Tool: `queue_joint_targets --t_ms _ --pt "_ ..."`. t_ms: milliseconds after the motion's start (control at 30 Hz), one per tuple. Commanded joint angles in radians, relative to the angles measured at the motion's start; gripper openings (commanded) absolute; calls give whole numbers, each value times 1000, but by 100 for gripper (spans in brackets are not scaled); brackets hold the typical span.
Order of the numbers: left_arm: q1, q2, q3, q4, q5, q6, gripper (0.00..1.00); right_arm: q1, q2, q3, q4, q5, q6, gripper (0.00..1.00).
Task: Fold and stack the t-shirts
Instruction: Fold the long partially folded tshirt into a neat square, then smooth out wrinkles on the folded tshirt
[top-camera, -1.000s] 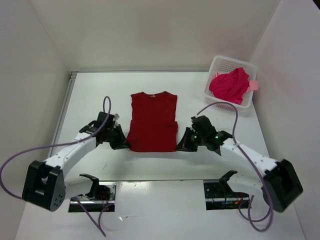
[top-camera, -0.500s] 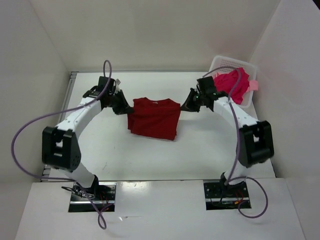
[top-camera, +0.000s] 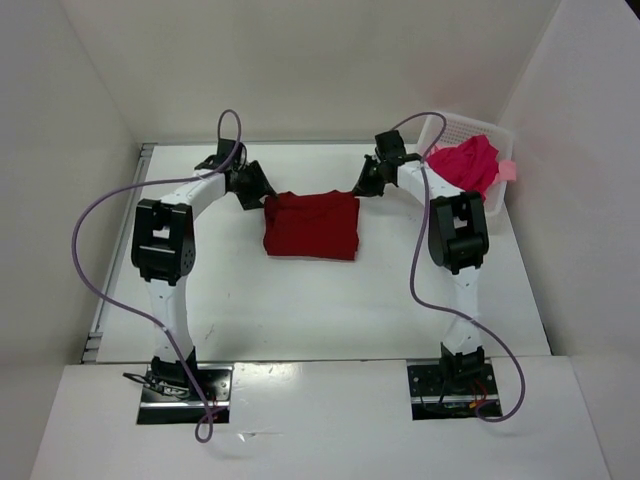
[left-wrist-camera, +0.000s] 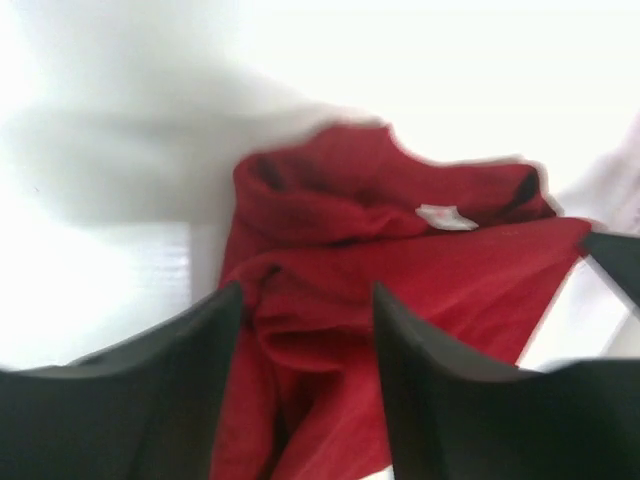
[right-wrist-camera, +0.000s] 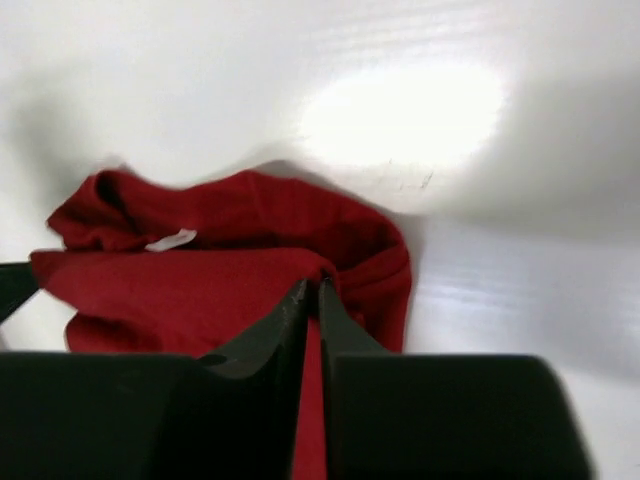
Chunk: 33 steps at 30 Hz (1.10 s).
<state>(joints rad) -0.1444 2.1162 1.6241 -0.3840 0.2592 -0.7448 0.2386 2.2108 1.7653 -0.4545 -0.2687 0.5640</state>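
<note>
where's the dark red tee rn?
Top view: the dark red t-shirt lies folded at the far middle of the table, between the left pincer and the right pincer, with the white basket off to its right.

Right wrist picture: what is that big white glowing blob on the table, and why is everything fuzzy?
Right wrist view: the blob is light glaring off the white table, and the dark red shirt looks soft-edged from blur. Left wrist view: blurry too, with a grey shadow beside the shirt. Top view: much sharper.
</note>
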Motion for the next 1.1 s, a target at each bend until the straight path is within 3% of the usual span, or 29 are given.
queue_joint_targets --t_ms 0,33,67,133,233,333,367,400,600,833,1067 --pt "26 -15 98 82 0 -47 65 -12 18 115 -16 69 -24 15" --pt "35 -42 99 82 0 -47 68 -12 18 115 -16 69 -24 29" --pt "35 -59 99 95 0 -47 70 -12 0 115 -7 69 -24 35" --pt "26 -123 68 96 0 -47 71 -12 -49 115 -7 69 -24 43" --pt "-33 -183 -16 137 77 -47 56 1 -118 63 -7 69 -35 45" --pt "-173 -183 -108 184 132 -77 47 39 -207 -64 60 37 -7 21" --pt "-205 -170 -136 215 152 -100 46 53 -217 -125 80 -10 3 9" --pt "-205 -142 -180 273 172 -122 44 83 -217 -150 101 -29 14 5" --pt "-147 -68 -239 304 118 -90 42 163 -109 -98 139 -113 37 4" --pt "-115 -179 -470 408 86 -79 44 134 121 40 160 -139 123 4" --pt "-127 -281 -697 519 219 -235 52 123 254 259 34 -69 112 4"
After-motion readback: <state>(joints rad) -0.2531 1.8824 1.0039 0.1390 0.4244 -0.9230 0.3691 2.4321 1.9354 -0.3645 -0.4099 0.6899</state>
